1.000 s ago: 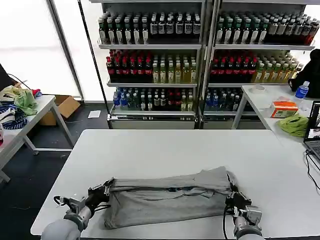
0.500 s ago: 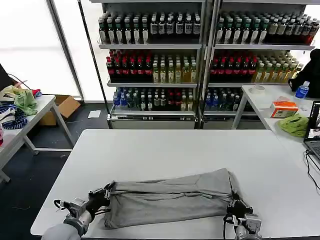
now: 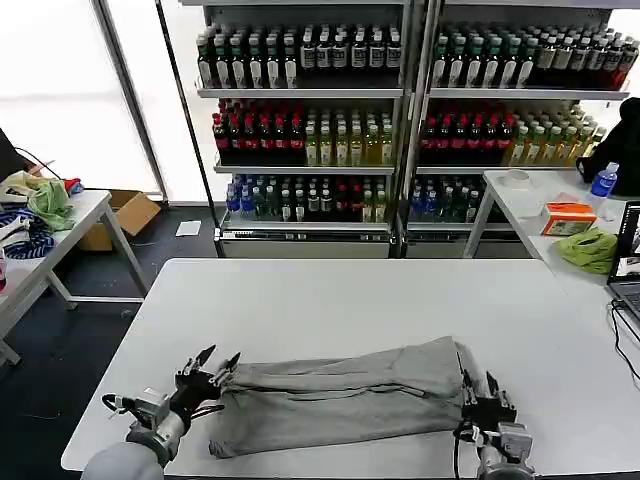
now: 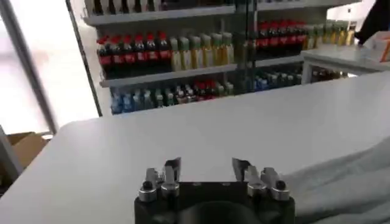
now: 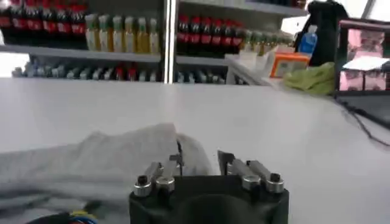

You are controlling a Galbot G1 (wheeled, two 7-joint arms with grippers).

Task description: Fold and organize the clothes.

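Observation:
A light grey shirt (image 3: 335, 398) lies folded into a long band across the near part of the white table (image 3: 340, 300). My left gripper (image 3: 216, 362) stands open at the band's left end, nothing between its fingers. My right gripper (image 3: 479, 384) stands open at the band's right end, just off the cloth. In the left wrist view the left gripper (image 4: 206, 164) has bare table between its fingers and the grey shirt (image 4: 353, 182) to one side. In the right wrist view the right gripper (image 5: 199, 159) is open beside the shirt's bunched edge (image 5: 109, 161).
Shelves of bottles (image 3: 400, 110) stand behind the table. A side table at the right carries a green cloth (image 3: 588, 248), an orange box (image 3: 568, 217) and a laptop (image 3: 628, 262). Another table at the left holds a green cloth (image 3: 48, 200) and clutter.
Both grippers were shut on the shirt's ends a second ago; they have let go and opened. The shirt has settled flat on the table, slightly nearer the front edge.

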